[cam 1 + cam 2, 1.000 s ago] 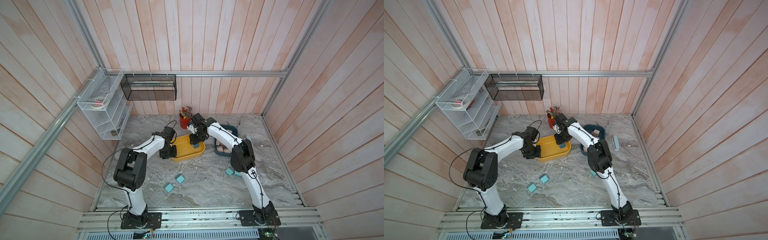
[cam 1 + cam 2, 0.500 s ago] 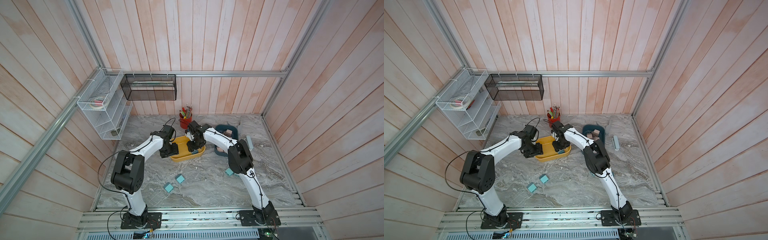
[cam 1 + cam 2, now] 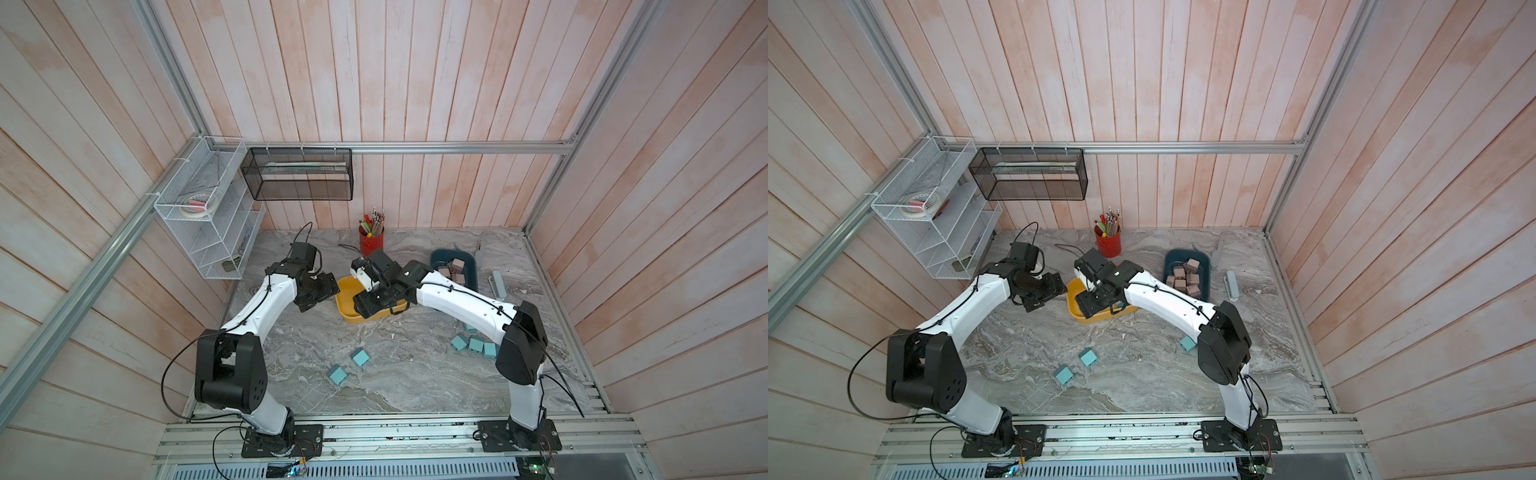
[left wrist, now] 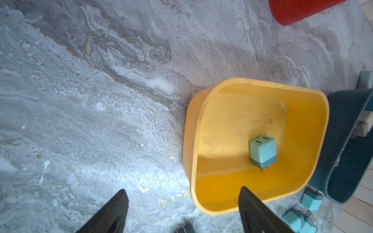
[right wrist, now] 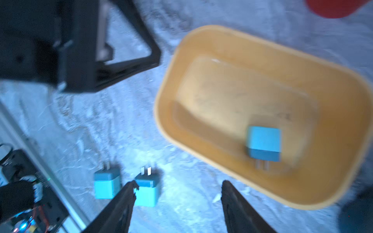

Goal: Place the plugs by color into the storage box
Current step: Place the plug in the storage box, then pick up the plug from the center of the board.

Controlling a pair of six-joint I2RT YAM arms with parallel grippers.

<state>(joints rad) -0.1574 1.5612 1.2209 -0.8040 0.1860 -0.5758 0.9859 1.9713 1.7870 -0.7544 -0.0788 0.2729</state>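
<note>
**A:** What is threatening to go wrong here?

**B:** Both arms are crowding the yellow box [image 3: 347, 295] at the centre of the frame in both top views. The right pincer [image 5: 178, 184] is hanging over the box and the left pincer [image 4: 182, 198] is waiting just beside it. I'm judging that a careless swing risks shoving the box or clipping the other arm.

**A:** And how are the pincers standing?

**B:** Both are standing spread wide, pinching nothing and touching nothing that I'm seeing.

**A:** Where are the plugs lying?

**B:** One teal plug [image 4: 262, 150] is lying inside the yellow box. Two loose plugs [image 3: 360, 357] are lying on the desk [image 3: 415, 374] at lower centre. A cluster [image 3: 476, 345] is sitting at lower right, partly hidden under the right arm [image 3: 457, 301], so I'm thinking it is easy to miss. Brown plugs [image 3: 453, 268] are filling the blue box [image 3: 436, 255] right of centre.
</note>
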